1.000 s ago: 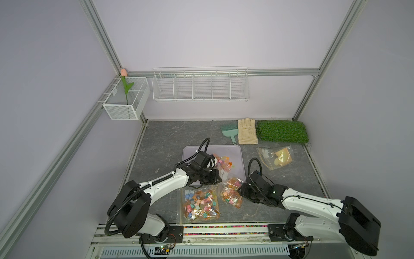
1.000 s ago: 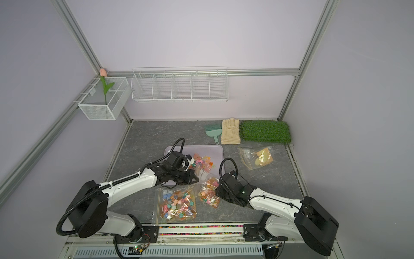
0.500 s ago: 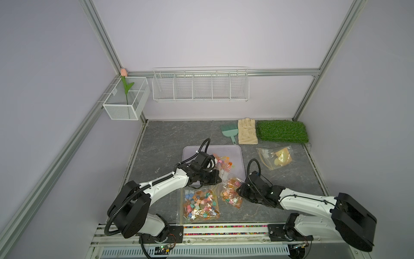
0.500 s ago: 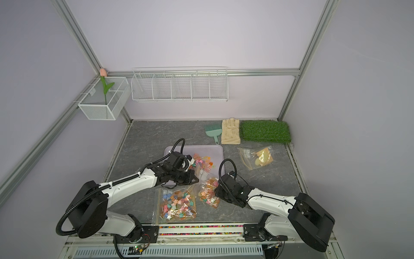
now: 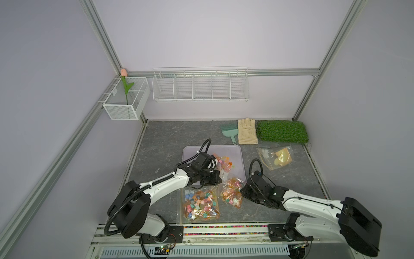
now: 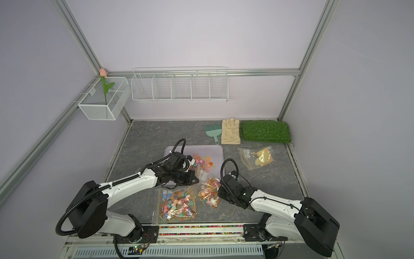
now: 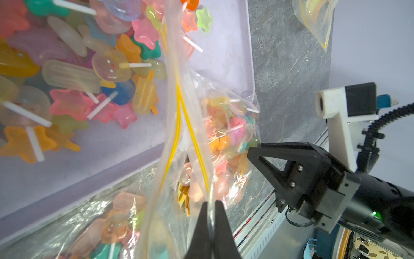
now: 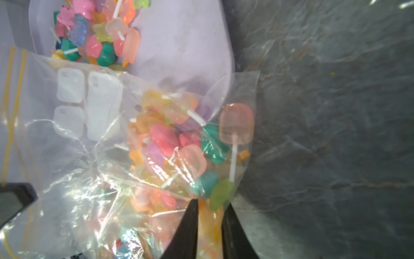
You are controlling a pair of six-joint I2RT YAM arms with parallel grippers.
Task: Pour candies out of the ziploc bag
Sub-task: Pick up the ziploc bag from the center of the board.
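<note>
Since a second ago the right hand has slid a little toward frame right, still up against the ziploc bag, and its jaws have narrowed. The left arm has kept its place. In the right wrist view the two black fingers straddle the bag's filled bottom end. Crinkled plastic and orange sweets fill the slim gap between them, but this hand is not yet clamped on the bag.

The left hand is clenched tight on the bag's other end, with a fold of clear plastic by the yellow zip lines squeezed between its tips.

Between the two hands the bag lies just below centre in both top views. Its mouth end is over the near rim of the lilac tray and its filled end is on the grey tabletop. Candies bunch in the filled end, and a loose heap of them lies in the tray, up and right of the left hand. A second bag of sweets lies flat at lower centre, just left of the held one.
</note>
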